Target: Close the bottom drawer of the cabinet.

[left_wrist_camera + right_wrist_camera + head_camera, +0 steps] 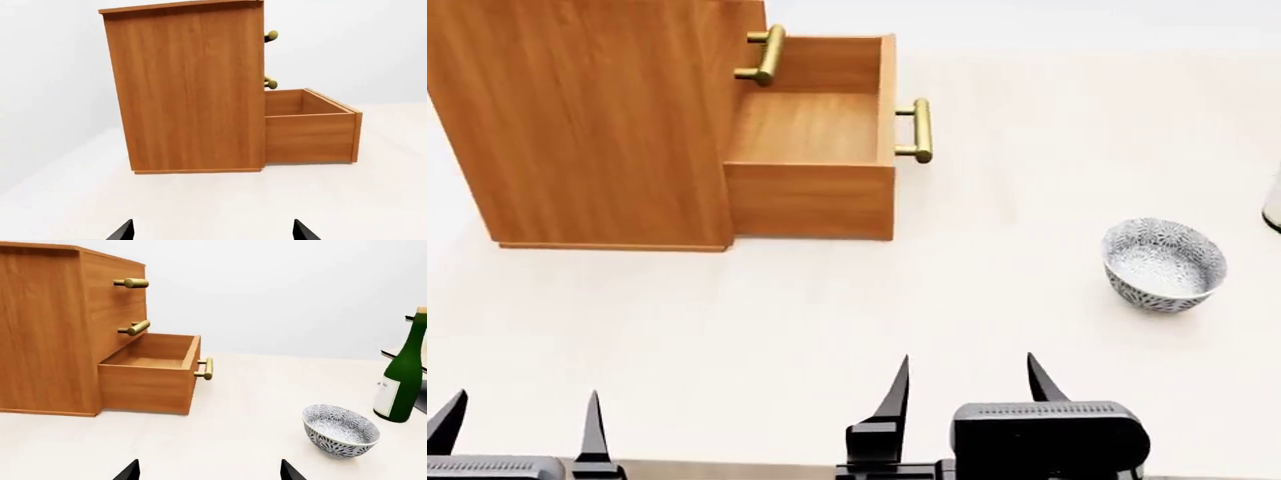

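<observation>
The orange-brown wood cabinet [587, 120] stands at the far left of the pale table. Its bottom drawer [814, 195] is pulled out to the right, empty, with a brass bar handle [921, 130] on its front. The drawer also shows in the left wrist view [310, 135] and in the right wrist view [150, 377]. The two upper drawers are shut. My left gripper [518, 425] is open and empty at the near left edge. My right gripper [968, 385] is open and empty near the front middle. Both are well short of the cabinet.
A blue-and-white patterned bowl [1164, 265] sits on the table right of the drawer, also in the right wrist view [340, 431]. A green wine bottle [402, 375] stands farther right, beside a dark rack edge [417, 352]. The table's near edge [734, 468] runs under the grippers.
</observation>
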Controlling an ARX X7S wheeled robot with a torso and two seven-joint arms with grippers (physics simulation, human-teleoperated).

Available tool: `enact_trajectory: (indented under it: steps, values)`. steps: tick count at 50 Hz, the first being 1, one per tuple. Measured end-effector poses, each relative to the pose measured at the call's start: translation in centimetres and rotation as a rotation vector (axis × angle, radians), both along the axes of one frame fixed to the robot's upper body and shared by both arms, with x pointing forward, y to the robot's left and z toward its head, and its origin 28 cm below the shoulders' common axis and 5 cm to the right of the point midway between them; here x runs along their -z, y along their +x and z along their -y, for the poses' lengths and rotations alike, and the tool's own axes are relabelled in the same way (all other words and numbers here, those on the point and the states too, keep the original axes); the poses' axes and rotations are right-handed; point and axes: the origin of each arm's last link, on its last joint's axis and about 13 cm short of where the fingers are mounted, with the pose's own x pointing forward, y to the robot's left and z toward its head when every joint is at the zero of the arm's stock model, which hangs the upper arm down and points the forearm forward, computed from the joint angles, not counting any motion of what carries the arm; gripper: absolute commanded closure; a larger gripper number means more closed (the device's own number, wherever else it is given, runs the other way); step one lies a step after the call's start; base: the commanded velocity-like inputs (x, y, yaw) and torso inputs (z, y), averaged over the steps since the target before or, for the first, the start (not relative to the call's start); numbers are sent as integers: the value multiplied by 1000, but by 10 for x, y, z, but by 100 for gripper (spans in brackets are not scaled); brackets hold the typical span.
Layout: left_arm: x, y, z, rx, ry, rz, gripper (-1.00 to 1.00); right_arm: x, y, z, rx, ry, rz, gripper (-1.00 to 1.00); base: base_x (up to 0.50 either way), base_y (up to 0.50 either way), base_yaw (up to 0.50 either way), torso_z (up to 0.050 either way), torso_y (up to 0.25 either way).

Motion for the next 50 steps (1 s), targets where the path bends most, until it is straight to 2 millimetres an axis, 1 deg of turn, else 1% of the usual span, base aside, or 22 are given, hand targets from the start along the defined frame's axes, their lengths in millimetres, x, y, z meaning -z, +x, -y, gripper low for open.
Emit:
enact_trajectory:
  steps: [10,12,39,50]
  values:
    - [1,0,0,-1,2,-2,-100,0,0,0,-3,7,-1,-100,0,500,0,0,0]
    - [1,0,0,-2,5,-3,-100,0,0,0,-5,8,-2,-100,0,199,0,0,0]
    - [3,0,0,-3,6,-6,-100,0,1,-1,-5,46,-24,-100,8,1,0,0,0]
    - [4,0,-1,-6,8,-6,-100,-1,1,-2,-25,58,-15,-100,442,-17,0,0,0]
